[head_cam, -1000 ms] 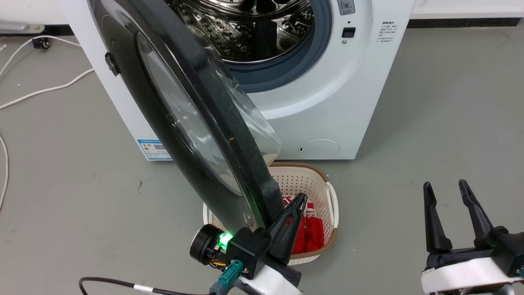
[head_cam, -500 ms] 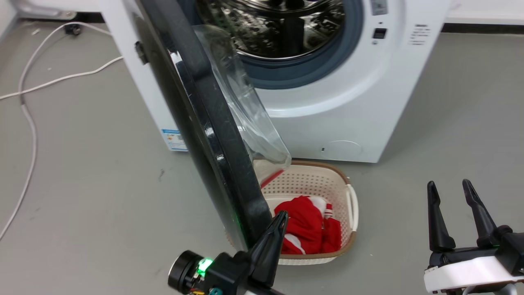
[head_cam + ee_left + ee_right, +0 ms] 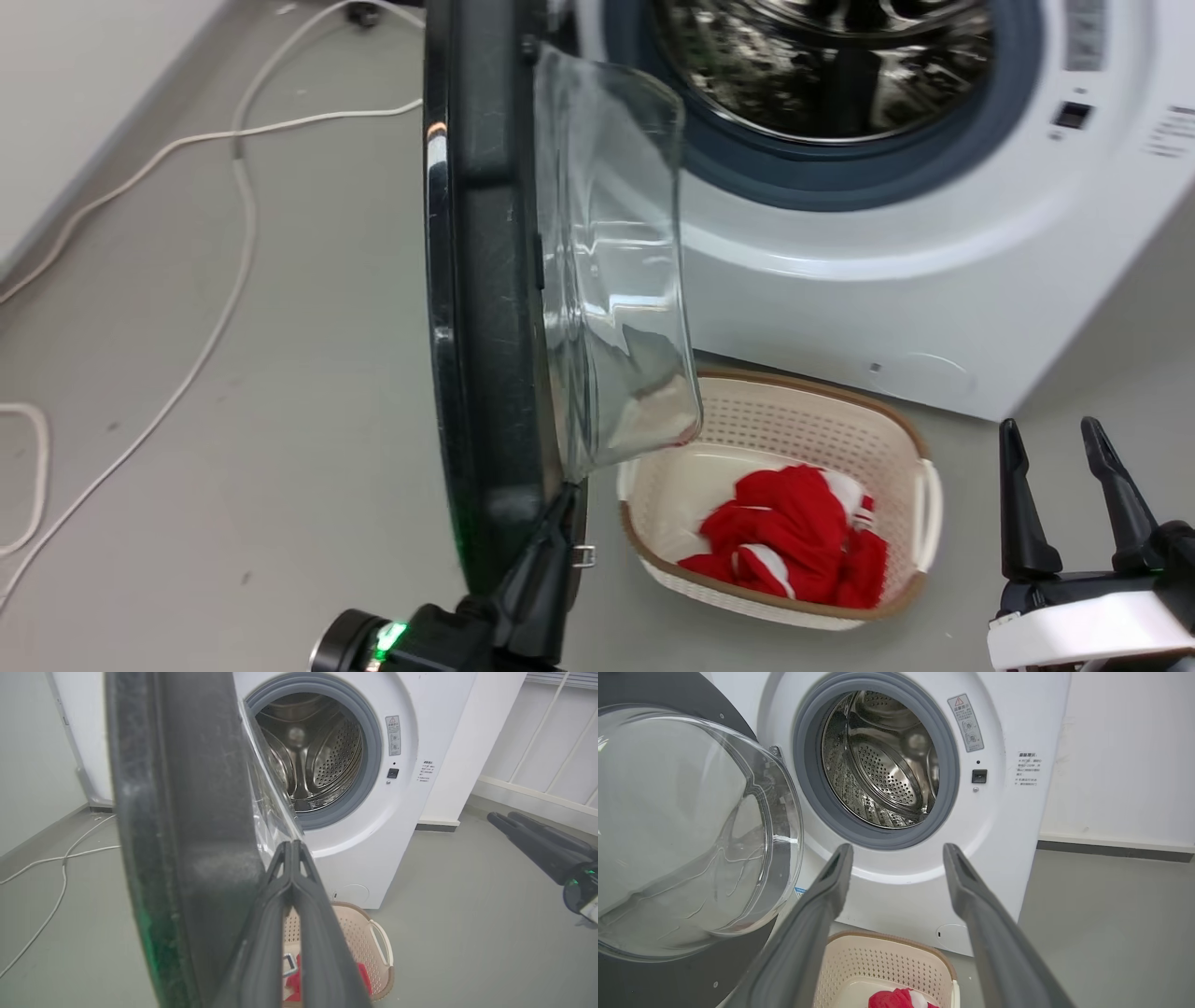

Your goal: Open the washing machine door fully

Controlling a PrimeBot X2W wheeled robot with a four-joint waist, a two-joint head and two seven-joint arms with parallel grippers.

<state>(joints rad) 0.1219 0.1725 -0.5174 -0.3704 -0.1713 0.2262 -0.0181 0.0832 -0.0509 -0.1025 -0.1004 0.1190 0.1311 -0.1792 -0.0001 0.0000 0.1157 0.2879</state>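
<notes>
white cables (image 3: pixel 308 118) cross grey floor (image 3: pixel 308 373) beside the washing machine (image 3: pixel 887 308).

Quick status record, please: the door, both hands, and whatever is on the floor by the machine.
door: washing machine door open, swung out, edge-on to the head camera
drum: drum exposed, no laundry seen inside
left hand: left hand shut, fingers together against the door's lower inner rim
right hand: right hand open, holding nothing, clear of the door
floor: cream basket with red clothing, in front of the washing machine
</notes>
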